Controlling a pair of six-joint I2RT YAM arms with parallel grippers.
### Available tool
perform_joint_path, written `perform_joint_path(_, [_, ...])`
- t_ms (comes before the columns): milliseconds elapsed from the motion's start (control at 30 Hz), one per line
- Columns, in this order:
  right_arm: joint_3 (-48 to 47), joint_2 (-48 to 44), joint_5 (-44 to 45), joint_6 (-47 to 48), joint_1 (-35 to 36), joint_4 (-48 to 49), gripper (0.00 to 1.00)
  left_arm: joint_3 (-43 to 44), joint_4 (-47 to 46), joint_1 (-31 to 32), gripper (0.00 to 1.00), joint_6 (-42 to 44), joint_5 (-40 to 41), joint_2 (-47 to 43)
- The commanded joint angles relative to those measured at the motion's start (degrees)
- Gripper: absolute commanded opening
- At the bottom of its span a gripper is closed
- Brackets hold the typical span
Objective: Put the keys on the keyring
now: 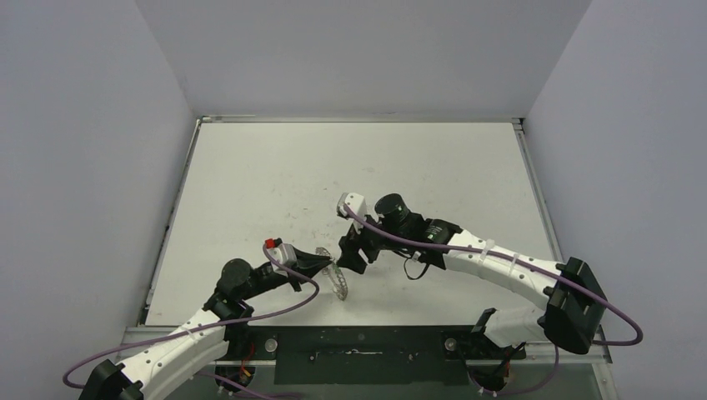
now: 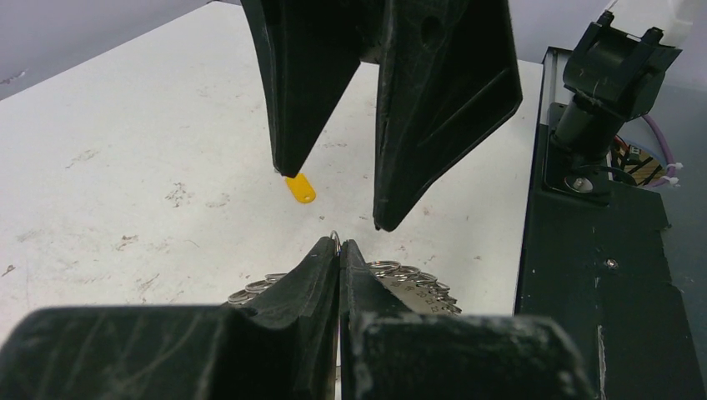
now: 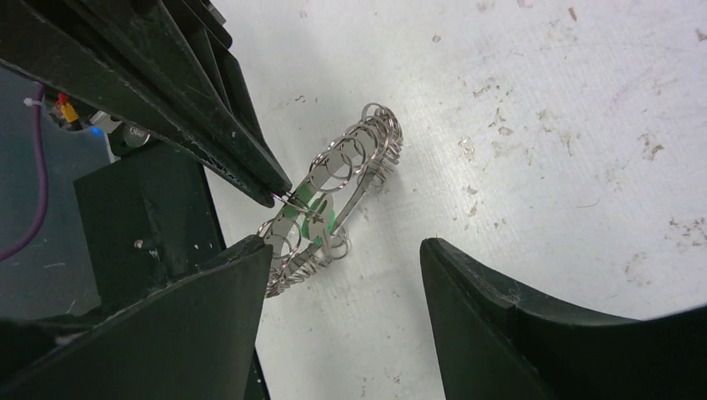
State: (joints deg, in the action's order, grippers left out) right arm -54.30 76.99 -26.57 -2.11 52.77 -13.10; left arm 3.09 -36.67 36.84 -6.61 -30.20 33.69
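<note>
Grip first: left hand (image 2: pixel 338 244) shut tight, its two fingers pinching one wire loop at the rim of the keyring (image 3: pixel 350 158). Keyring stands on edge, tilted; whether it rests on the table (image 1: pixel 333 167) cannot be told. It sits close to the near edge, a little left of the middle. Green key (image 3: pixel 315 215): head shows among the loops, next to the pinched one, up against the disc. Right hand (image 3: pixel 346 246) faces the left one across the ring, jaws wide, nothing between them; tips near the ring but apart from it. Yellow key (image 2: pixel 300 187): orange-yellow head just under the tip of one right finger, seen from the left wrist; blade hidden, and contact with finger or table cannot be made out. Table white, scuffed with small dark marks.
</note>
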Motion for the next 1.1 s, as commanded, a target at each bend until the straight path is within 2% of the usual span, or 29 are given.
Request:
perform_joint_path(0, [1.83,-5.06,2.26,0.10,-0.86,6.99,0.69,0.22,-3.51,0.43,0.00,0.17,0.32,-0.69])
perform_joint_path(133, [4.19,-7.90,3.90,1.63,-1.22,9.71,0.73,0.19,-3.58,0.40,0.00,0.46,0.16,-0.64])
perform_joint_path(400, [15.12,-14.36,3.05,10.06,-1.40,23.60,0.74,0.90,-3.50,0.51,0.00,1.13,-0.43,-0.13])
perform_joint_path(533, [17.29,-15.16,2.02,12.46,-1.57,25.92,0.74,1.15,-3.97,0.51,0.00,1.51,-0.72,0.68])
perform_joint_path(767, [17.35,-13.68,-4.67,16.23,-2.59,24.40,0.74,1.30,-6.63,0.60,0.00,1.31,-2.20,2.22])
perform_joint_path(1067, [20.80,-11.59,-15.12,16.49,-5.37,33.76,0.66,1.76,-6.58,0.78,0.00,0.90,-5.96,-0.15])
